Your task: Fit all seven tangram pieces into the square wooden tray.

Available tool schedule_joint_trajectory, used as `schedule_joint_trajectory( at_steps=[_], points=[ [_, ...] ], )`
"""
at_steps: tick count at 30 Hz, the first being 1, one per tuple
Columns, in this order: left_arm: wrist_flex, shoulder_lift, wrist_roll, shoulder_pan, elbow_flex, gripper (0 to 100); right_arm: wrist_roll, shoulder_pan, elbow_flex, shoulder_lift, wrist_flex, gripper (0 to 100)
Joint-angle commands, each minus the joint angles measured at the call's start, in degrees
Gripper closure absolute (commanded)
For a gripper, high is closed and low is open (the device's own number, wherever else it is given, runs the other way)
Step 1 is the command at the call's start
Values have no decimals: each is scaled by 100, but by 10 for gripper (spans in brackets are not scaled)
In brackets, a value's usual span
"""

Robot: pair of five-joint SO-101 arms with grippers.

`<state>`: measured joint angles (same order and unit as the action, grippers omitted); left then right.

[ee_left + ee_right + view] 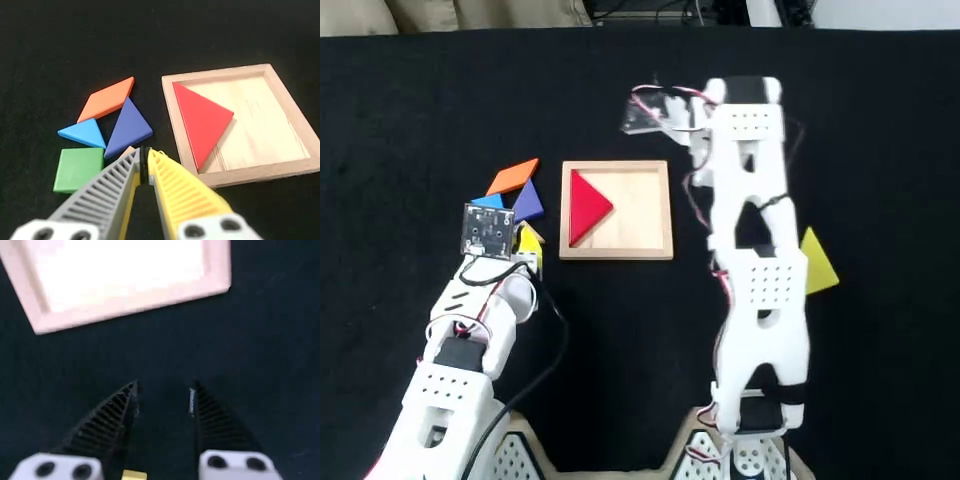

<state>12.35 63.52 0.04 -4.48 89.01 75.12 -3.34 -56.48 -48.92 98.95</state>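
Observation:
The square wooden tray (617, 167) lies mid-table with a large red triangle (587, 206) in its left half. Left of the tray sit an orange parallelogram (106, 98), a light-blue triangle (84, 133), a dark-blue triangle (128, 128) and a green square (78, 169). My left gripper (145, 155) is shut, its tips just before the dark-blue triangle, and a small tan piece (127, 151) peeks out beside the grey finger. My right gripper (163, 392) stands partly open over bare cloth near a tray corner (215, 280). A yellow triangle (817, 262) lies to the right of the right arm.
Black cloth covers the whole table. The right arm (755, 260) stretches along the tray's right side, between the tray and the yellow triangle. The tray's right half (260, 120) is bare wood.

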Motion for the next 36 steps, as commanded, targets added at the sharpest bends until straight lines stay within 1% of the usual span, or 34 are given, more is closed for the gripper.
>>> schedule_joint_trajectory(
  at_steps=[1, 3, 6, 9, 13, 14, 16, 19, 21, 25, 27, 31, 32, 33, 34, 36],
  points=[
    [-132, 79, -53, -40, -22, 960, -299, 193, -725, 154, 229, 857],
    [-308, 26, -79, -57, 4, 960, -914, 404, -980, 426, 237, 857],
    [-633, 26, -88, -75, 154, 960, -1758, 686, -796, 1323, 246, 857],
    [-659, 53, -88, -84, 180, 960, -1846, 862, 347, 2738, 229, 859],
    [-659, 70, -70, -84, 189, 960, -1899, 835, 2149, 4488, 158, 860],
    [-659, 70, -62, -84, 189, 960, -2013, 835, 2580, 4840, 114, 860],
    [-659, 79, -70, -84, 207, 960, -2681, 897, 3407, 5455, -26, 860],
    [-651, 70, -79, -84, 207, 960, -3974, 1178, 4655, 6123, -132, 860],
    [-651, 70, -79, -84, 207, 960, -4765, 1354, 5578, 6413, -404, 858],
    [-651, 62, -79, -92, 207, 960, -6224, 1600, 7530, 6756, -1530, 861],
    [-651, 35, -79, -92, 215, 960, -7077, 1732, 8347, 6888, -2171, 861],
    [-651, 62, -79, -92, 259, 960, -8949, 2303, 9525, 7187, -3297, 861],
    [-651, 79, -79, -92, 286, 960, -9292, 2488, 9727, 7275, -3525, 861],
    [-651, 79, -79, -92, 295, 960, -9538, 2646, 9877, 7363, -3719, 861],
    [-651, 79, -79, -92, 295, 960, -9626, 2787, 9982, 7442, -3886, 858],
    [-651, 79, -88, -92, 286, 960, -9530, 2919, 10070, 7565, -4053, 855]
  ],
)
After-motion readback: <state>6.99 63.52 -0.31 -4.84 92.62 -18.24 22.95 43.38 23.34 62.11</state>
